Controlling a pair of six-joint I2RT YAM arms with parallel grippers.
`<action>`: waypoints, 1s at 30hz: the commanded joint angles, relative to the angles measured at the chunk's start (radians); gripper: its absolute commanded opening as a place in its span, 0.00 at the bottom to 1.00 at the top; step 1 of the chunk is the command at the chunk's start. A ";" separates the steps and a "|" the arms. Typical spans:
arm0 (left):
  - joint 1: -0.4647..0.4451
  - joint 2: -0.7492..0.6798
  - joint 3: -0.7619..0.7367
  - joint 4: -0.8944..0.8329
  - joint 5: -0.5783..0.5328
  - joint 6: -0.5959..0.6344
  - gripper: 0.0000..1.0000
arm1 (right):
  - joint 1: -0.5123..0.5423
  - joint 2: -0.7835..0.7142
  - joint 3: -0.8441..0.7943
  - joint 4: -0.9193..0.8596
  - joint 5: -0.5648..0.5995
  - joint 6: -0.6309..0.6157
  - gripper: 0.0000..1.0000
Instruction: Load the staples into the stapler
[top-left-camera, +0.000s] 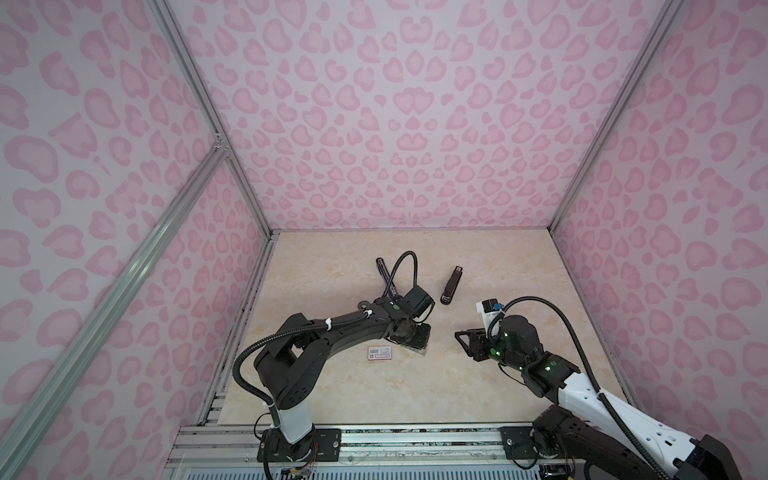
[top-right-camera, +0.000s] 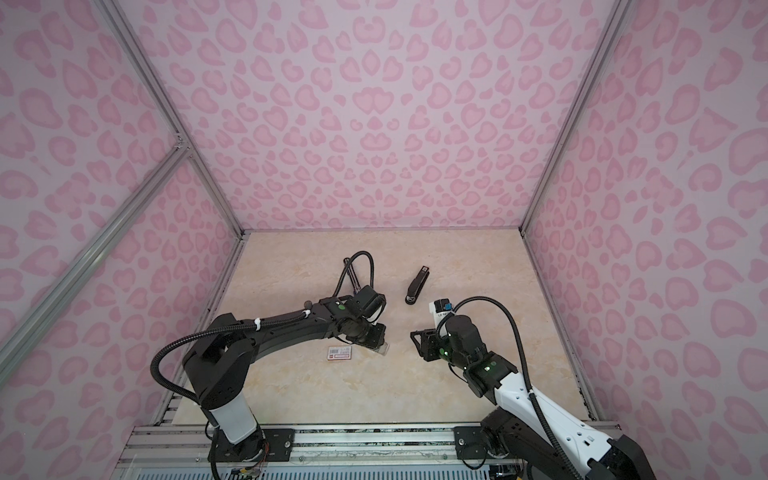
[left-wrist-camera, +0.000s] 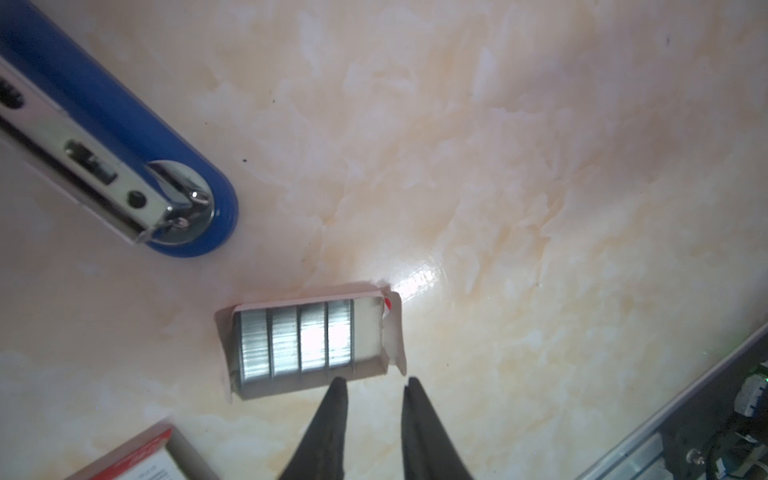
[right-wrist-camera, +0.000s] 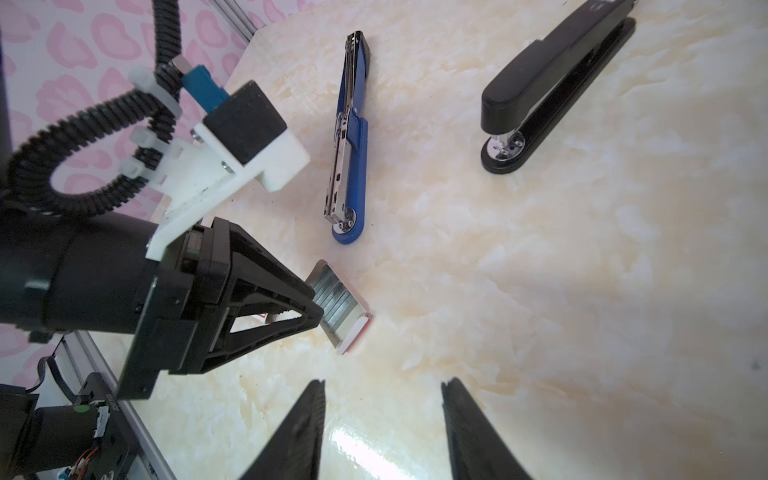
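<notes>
- staples (left-wrist-camera: 297, 340): silvery strips side by side in an open white tray (left-wrist-camera: 368, 332) on the tabletop (left-wrist-camera: 540, 166), near the blue stapler's front end
- blue stapler (right-wrist-camera: 358, 141): lying swung open, metal channel exposed
- left hand (left-wrist-camera: 374, 384): fingers narrowly apart, nothing between them, tips at the tray edge
- right hand (right-wrist-camera: 382, 384): fingers wide apart, empty
- black stapler (right-wrist-camera: 548, 83): closed, well apart from the tray
- box sleeve (top-left-camera: 379, 353): by the left arm

Top views high overhead, whole table (top-left-camera: 374, 395) below, wrist views close – both showing blue stapler (left-wrist-camera: 95, 95) (right-wrist-camera: 359, 166)

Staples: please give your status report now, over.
Left gripper open beside the tray. Right gripper open, empty. Staples lie in their tray. Blue stapler open, way clear.
</notes>
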 joint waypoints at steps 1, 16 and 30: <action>-0.004 0.010 0.002 -0.015 0.003 -0.006 0.28 | 0.000 0.000 -0.015 -0.021 -0.005 -0.020 0.48; -0.021 0.068 0.031 -0.044 -0.015 -0.005 0.24 | 0.000 -0.047 -0.038 -0.016 0.011 -0.009 0.48; -0.024 0.117 0.060 -0.061 -0.037 0.003 0.21 | -0.003 -0.085 -0.063 -0.017 0.020 0.003 0.48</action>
